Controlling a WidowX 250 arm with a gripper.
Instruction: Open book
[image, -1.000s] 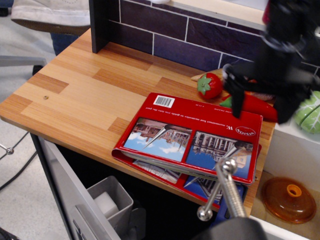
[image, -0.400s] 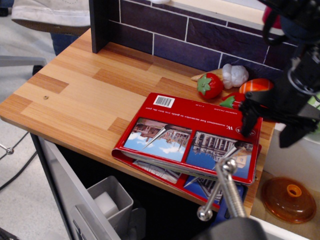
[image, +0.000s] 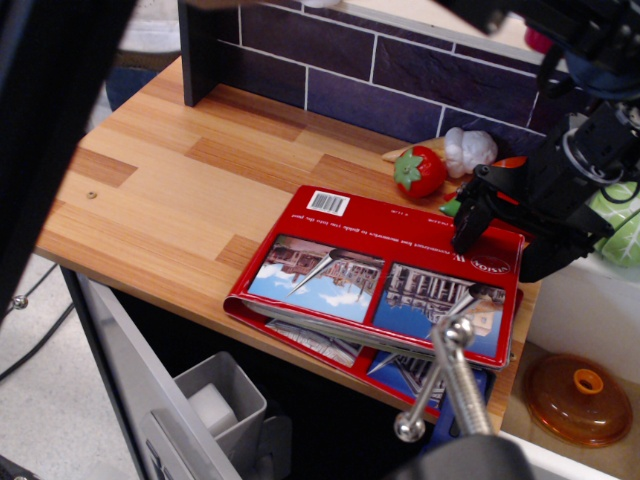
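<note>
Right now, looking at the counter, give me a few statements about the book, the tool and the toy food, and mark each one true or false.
1. The book lies closed, its red cover facing up. True.
2. The tool is over the book's left edge, beside the barcode. False: it is at the book's right end, near the round logo.
3. A tomato sits on the counter behind the book. True.
4. The book lies wholly on the counter. False: its front edge overhangs the counter.
5. An orange lid rests on the book. False: it lies lower right, off the book.
</note>
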